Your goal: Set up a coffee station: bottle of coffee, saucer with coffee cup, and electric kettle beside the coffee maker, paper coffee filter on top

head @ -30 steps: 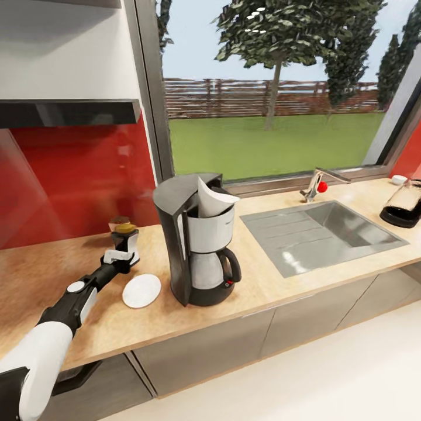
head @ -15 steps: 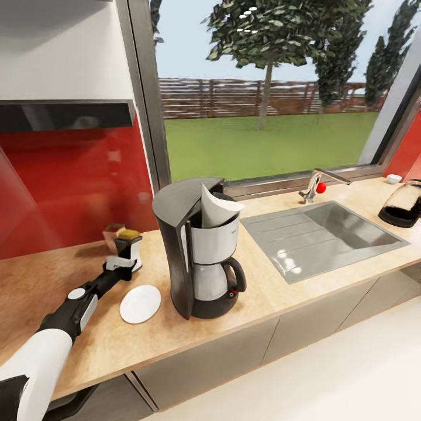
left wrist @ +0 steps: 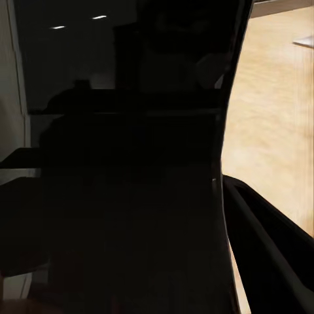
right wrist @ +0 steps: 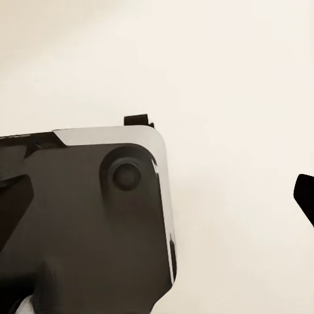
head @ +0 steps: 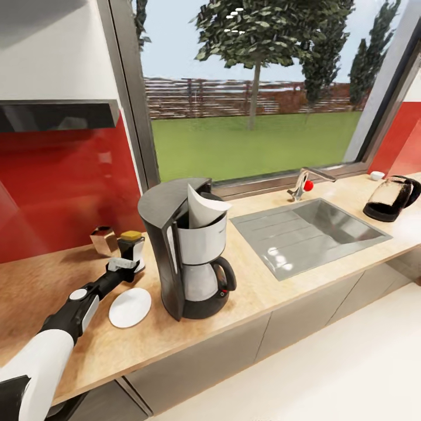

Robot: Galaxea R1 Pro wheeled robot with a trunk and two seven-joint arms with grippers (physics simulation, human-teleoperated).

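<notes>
The black and silver coffee maker (head: 190,257) stands on the wooden countertop (head: 263,286), with a white paper coffee filter (head: 202,207) sticking up from its top. Just left of it a white saucer (head: 130,307) lies flat. My left gripper (head: 123,264) is shut on the bottle of coffee (head: 132,248), a dark jar with a yellow lid, held upright behind the saucer. Up close, the bottle (left wrist: 131,163) is a dark mass in the left wrist view. A small metallic coffee cup (head: 103,240) stands by the red wall. The electric kettle (head: 389,199) sits far right. My right gripper (right wrist: 163,203) hangs open over the floor.
A steel sink (head: 307,231) with a tap (head: 303,184) lies between the coffee maker and the kettle. A small white dish (head: 377,175) sits on the countertop. A dark range hood (head: 55,114) juts out above left. Part of my own base (right wrist: 85,209) is below the right wrist.
The head camera has swung to the right, shifting the whole picture left. My left gripper has carried the bottle of coffee rightward, away from the cup and closer to the coffee maker.
</notes>
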